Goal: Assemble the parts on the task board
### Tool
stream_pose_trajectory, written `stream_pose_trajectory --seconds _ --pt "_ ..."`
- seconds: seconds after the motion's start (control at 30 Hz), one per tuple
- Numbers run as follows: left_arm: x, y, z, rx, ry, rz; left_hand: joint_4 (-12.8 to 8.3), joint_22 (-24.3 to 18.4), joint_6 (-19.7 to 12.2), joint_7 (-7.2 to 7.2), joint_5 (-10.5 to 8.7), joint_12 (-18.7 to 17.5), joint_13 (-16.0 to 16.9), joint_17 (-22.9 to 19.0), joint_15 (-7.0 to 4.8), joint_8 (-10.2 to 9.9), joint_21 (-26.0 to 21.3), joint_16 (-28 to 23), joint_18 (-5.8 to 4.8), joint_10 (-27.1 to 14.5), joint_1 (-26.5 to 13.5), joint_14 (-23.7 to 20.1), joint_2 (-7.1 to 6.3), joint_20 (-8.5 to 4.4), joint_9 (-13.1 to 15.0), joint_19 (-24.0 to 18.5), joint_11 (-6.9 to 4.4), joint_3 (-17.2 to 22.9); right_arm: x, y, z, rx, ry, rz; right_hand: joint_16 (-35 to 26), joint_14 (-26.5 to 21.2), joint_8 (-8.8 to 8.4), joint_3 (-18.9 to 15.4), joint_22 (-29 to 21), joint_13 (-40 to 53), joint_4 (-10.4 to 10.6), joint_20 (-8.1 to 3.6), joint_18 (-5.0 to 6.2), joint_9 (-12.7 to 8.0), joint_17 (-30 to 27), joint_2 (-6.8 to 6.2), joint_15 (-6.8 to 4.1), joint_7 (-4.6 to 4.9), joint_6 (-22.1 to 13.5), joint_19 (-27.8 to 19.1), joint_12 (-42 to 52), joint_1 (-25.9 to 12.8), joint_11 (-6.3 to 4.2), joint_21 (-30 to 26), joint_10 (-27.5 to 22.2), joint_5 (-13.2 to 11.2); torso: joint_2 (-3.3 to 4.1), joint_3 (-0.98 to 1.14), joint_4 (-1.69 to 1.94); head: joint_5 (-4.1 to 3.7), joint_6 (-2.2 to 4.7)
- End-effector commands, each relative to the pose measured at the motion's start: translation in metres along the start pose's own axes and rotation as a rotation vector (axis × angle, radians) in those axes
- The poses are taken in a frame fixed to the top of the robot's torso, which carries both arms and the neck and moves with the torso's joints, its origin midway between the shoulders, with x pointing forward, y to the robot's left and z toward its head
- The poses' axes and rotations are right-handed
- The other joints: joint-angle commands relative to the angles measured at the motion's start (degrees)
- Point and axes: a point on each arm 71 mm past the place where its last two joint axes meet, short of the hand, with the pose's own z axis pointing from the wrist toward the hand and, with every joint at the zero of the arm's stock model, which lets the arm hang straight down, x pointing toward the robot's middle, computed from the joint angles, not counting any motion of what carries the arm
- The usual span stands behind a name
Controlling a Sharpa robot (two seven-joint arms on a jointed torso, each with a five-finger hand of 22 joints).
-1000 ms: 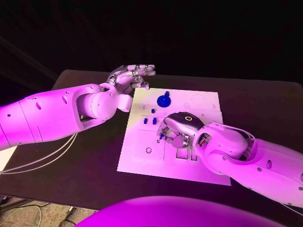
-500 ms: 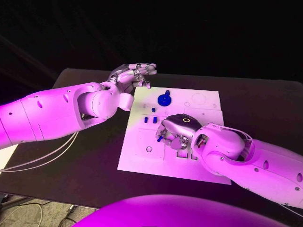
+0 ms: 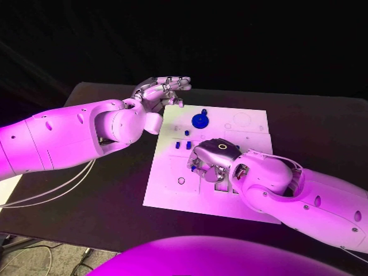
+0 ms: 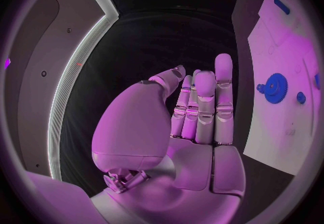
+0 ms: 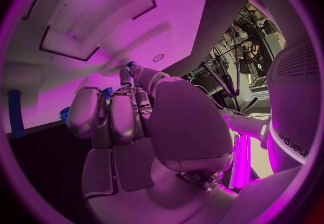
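The white task board (image 3: 172, 192) lies in the middle of the black table. A blue gear (image 3: 200, 121) stands near the board's far edge, with small blue parts (image 3: 178, 145) just in front of it. My right hand (image 3: 211, 161) is bent down onto the board's middle, its fingers curled together. In the right wrist view a small blue part (image 5: 107, 93) shows between its fingertips, against the board (image 5: 101, 13). My left hand (image 3: 161, 90) hovers above the table beyond the board's far left corner, fingers straight and holding nothing. The left wrist view shows that hand (image 4: 196, 110) with the gear (image 4: 275, 88) beside it.
A small ring (image 3: 180, 181) lies on the board's near left area. Recessed slots (image 3: 223, 185) sit just beside my right hand. A blue peg (image 5: 15, 113) lies on the board off my right hand's side. Black table (image 3: 109, 190) surrounds the board.
My right hand has crept a little to the left across the board's middle, fingers still curled down. My left hand has barely moved.
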Motion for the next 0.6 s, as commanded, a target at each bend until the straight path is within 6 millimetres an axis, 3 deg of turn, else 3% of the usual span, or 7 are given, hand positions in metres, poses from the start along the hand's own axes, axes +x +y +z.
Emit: stream_pose_trajectory --seconds 0.03,0.17,0.27,0.6 --pt "0.003 0.0 0.0 0.002 0.024 -0.003 0.03 -0.09 -0.41 0.16 0.05 0.2 0.05 -0.06 -0.04 0.08 -0.18 -0.2 1.12 -0.45 0.32 -0.51 -0.08 0.06 -0.05 0.12 -0.11 -0.46 0.006 -0.001 0.0 0.017 0.035 -0.046 -0.11 2.0 -0.72 -0.85 -0.43 -0.69 0.1 0.47 -0.03 -0.43 -0.28 -0.94 0.85 0.7 -1.83 -0.09 0.11 -2.41 -1.11 -0.27 -0.66 1.73 -0.04 -0.04 -0.04 0.02 -0.01" --pt "0.003 0.0 0.0 0.001 0.025 -0.002 0.01 -0.15 -0.5 0.2 0.05 0.25 0.05 -0.2 -0.01 0.06 -0.28 -0.25 1.12 -0.56 0.31 -0.6 -0.05 0.08 -0.06 0.12 -0.07 -0.58 0.006 -0.002 0.0 0.021 0.03 -0.045 -0.96 1.6 -0.73 -2.61 -3.4 -2.75 0.91 1.37 0.53 -1.54 -1.54 -2.6 1.9 1.1 -6.37 -1.44 0.18 -5.11 0.2 -2.09 -7.61 2.05 -0.03 -0.01 -0.07 0.05 -0.01" --pt "0.003 0.0 0.0 0.0 0.025 -0.002 0.01 -0.15 -0.5 0.2 0.05 0.25 0.05 -0.2 -0.01 0.06 -0.28 -0.25 1.12 -0.56 0.31 -0.6 -0.05 0.08 -0.06 0.12 -0.07 -0.58 0.005 -0.004 -0.001 0.026 0.014 -0.04 -1.71 1.28 -0.67 -4.15 -6.92 -3.05 0.83 1.83 1.16 -2.08 -2.61 -2.92 2.26 0.86 -8.31 -2.89 0.37 -5.58 0.78 -4.33 -11.49 1.69 -0.06 -0.01 -0.09 0.08 -0.01" --pt "0.001 0.0 0.0 -0.003 0.023 -0.001 0.01 -0.17 -0.52 0.21 0.05 0.26 0.05 -0.19 0.0 0.06 -0.3 -0.24 1.12 -0.59 0.3 -0.6 -0.06 0.09 -0.06 0.12 -0.06 -0.62 -0.003 -0.008 -0.011 0.031 -0.085 -0.01 -2.6 0.96 -0.63 -5.89 -8.41 -2.94 0.5 2.06 1.4 -2.49 -3.88 -2.83 2.41 1.16 -9.4 -3.31 0.81 -5.49 1.01 -5.43 -13.25 1.75 -0.02 0.09 -0.08 -0.15 0.16"
